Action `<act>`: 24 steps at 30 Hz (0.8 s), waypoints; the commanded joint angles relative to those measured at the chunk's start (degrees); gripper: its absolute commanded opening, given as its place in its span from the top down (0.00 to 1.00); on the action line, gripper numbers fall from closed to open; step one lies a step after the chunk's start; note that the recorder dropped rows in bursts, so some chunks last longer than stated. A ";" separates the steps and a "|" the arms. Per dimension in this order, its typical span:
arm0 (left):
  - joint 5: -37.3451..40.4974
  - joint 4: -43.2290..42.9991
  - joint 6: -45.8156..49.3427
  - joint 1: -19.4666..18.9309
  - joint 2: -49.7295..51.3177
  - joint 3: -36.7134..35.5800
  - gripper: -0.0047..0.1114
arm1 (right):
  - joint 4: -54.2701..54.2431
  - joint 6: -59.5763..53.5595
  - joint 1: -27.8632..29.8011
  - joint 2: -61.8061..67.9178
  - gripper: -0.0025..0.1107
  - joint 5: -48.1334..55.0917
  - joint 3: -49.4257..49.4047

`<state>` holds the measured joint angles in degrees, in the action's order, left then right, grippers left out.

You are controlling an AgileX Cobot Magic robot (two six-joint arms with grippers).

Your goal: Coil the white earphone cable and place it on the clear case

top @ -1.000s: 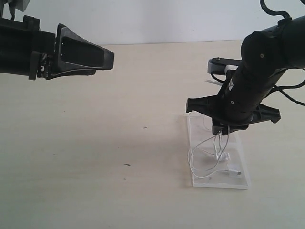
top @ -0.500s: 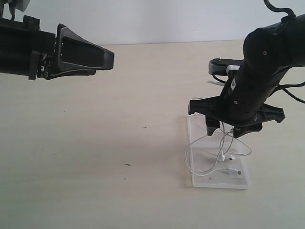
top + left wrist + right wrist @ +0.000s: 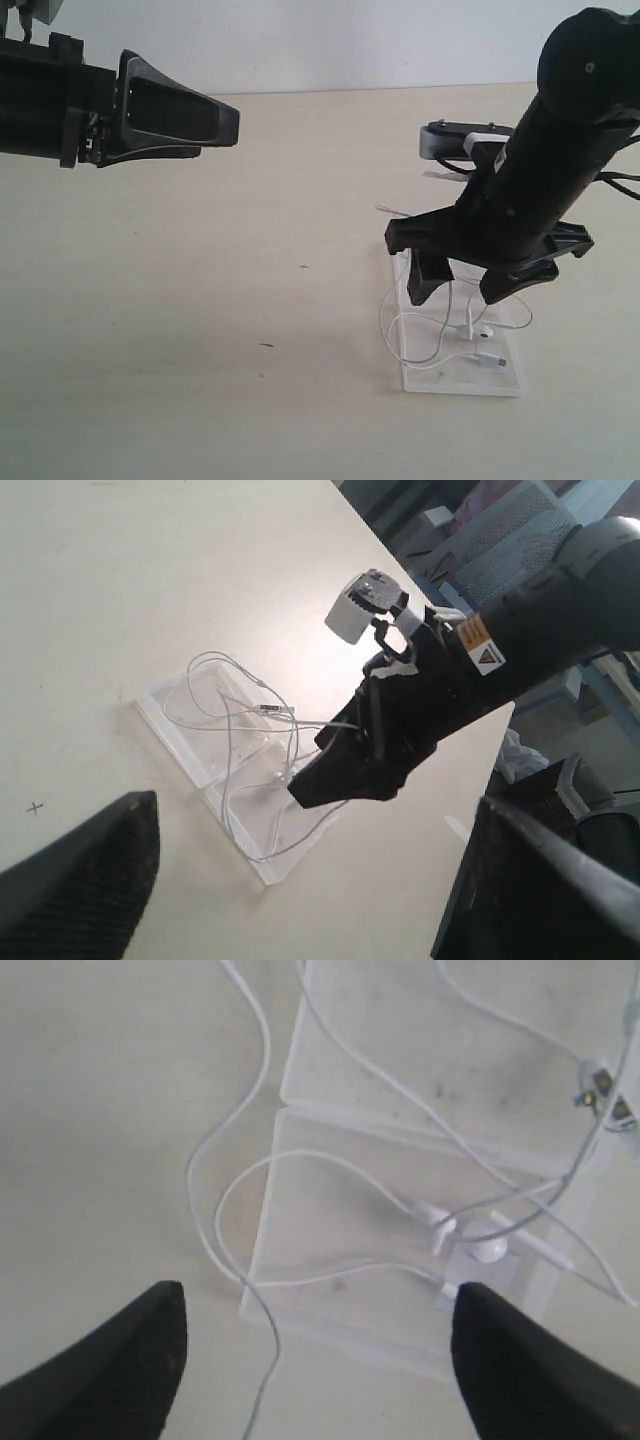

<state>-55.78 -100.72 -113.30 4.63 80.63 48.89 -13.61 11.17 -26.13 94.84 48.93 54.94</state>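
Black left gripper (image 3: 215, 136), unchanged from a second ago, hovers with its jaws wide apart above the beige table (image 3: 250, 330) at far left, well apart from everything else. Toward the right, I see the white earphone cable (image 3: 470, 326) now lying in slack loops on the clear case (image 3: 500, 381), one loop spilling over the case's left edge onto the table, where a second ago it hung pinched from above. Right gripper (image 3: 462, 288), then nipped on that cable, has risen a little and stands just over the case with its jaws spread wide, holding nothing.
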 commanded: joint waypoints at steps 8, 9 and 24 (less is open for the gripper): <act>0.40 0.77 2.43 0.11 0.04 -0.19 0.27 | 4.94 -8.08 0.18 0.49 0.32 21.04 6.55; 0.40 0.77 2.43 0.11 0.04 -0.19 0.27 | 7.75 -5.66 0.18 0.86 0.32 21.04 9.36; 1.07 9.76 18.35 0.11 -1.77 -8.32 0.96 | 8.46 -1.97 0.18 -32.39 0.84 2.62 -0.10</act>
<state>-54.73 -95.02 -98.87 4.63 80.37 42.54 -2.32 9.00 -26.13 69.26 56.61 58.33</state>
